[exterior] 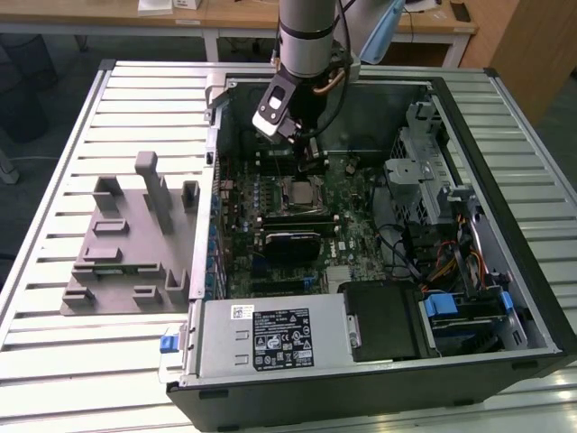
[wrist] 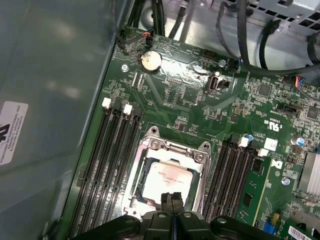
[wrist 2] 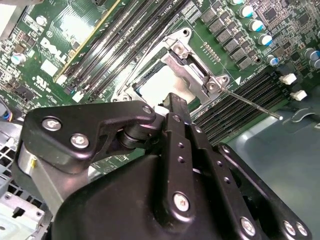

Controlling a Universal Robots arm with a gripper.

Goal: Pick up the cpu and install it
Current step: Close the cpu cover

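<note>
The cpu (wrist: pixel 167 176), a flat square chip with a silvery top, lies in the motherboard socket with the metal socket frame (wrist: pixel 175 147) around it. It also appears in the second wrist view (wrist 2: pixel 159 82) and in the exterior view (exterior: pixel 302 192). My gripper (wrist: pixel 171 199) hovers just above the chip's near edge, fingers pressed together with nothing between them. In the exterior view the gripper (exterior: pixel 312 165) reaches down into the open computer case, a little beyond the socket.
Memory slots (wrist: pixel 112 165) flank the socket on both sides. A thin socket lever (wrist 2: pixel 250 102) sticks out beside the frame. A black card (exterior: pixel 290 244), a power supply (exterior: pixel 270 338) and a drive cage (exterior: pixel 424 180) fill the case. A grey fixture (exterior: pixel 126 244) stands on the slatted table.
</note>
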